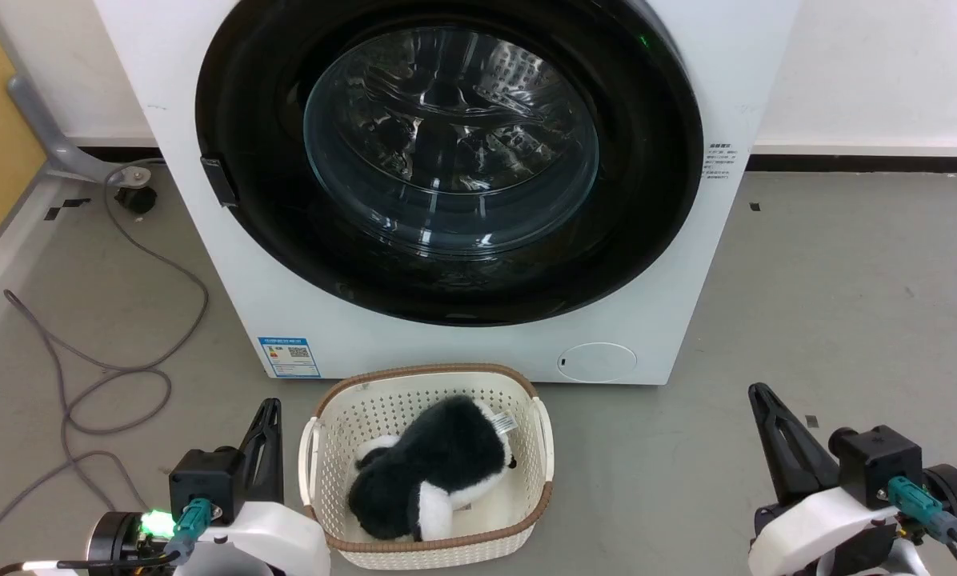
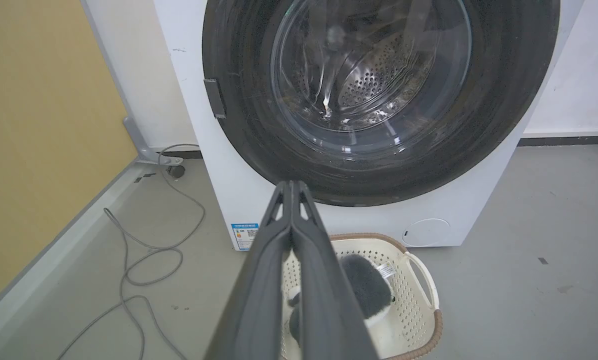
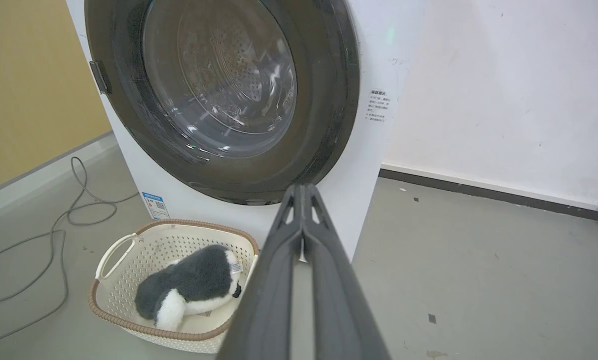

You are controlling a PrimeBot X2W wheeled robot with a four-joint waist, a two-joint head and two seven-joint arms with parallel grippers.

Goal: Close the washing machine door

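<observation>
washing machine [image 1: 414, 348]: 1 | washing machine door [image 1: 450, 144]: 1 | basket [image 1: 426, 372]: 1 | plush toy [image 1: 430, 472]: 1 | floor cable [image 1: 206, 304]: 1 | claws: 2, left claw [image 1: 269, 408], right claw [image 1: 758, 392]

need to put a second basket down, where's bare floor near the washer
Bare: the grey floor between the basket and the right gripper, on past the washing machine's right side. Crowded: the left, where a grey cable loops by the left gripper, and the basket, holding a plush toy.

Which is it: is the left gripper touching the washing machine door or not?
Apart. In the head view the left gripper sits low beside the basket, with grey floor between it and the washing machine door.
</observation>
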